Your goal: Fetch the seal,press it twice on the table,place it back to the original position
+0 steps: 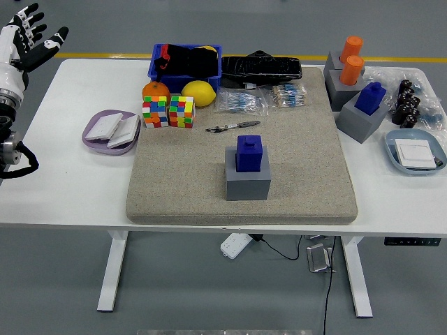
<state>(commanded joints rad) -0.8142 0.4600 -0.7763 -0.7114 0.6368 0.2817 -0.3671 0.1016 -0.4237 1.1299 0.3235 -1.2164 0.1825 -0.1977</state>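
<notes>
Hovering at the far left past the table's edge, my left hand (26, 43) has its fingers spread wide and empty, well apart from the blue seal (248, 153) sitting upright in its grey holder (247, 183) on the mat (174, 181).

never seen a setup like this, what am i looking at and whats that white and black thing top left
This is one view from a camera high on a humanoid robot, looking down over its white table. The thing at top left is the robot's left hand, five fingers spread, holding nothing, off the table's left end. The right arm is not in view. On a beige mat stands a blue seal set in a grey block, untouched. Behind it lie a pen, two colour cubes, a lemon and a blue bin. More seals in grey blocks stand at the right.
</notes>
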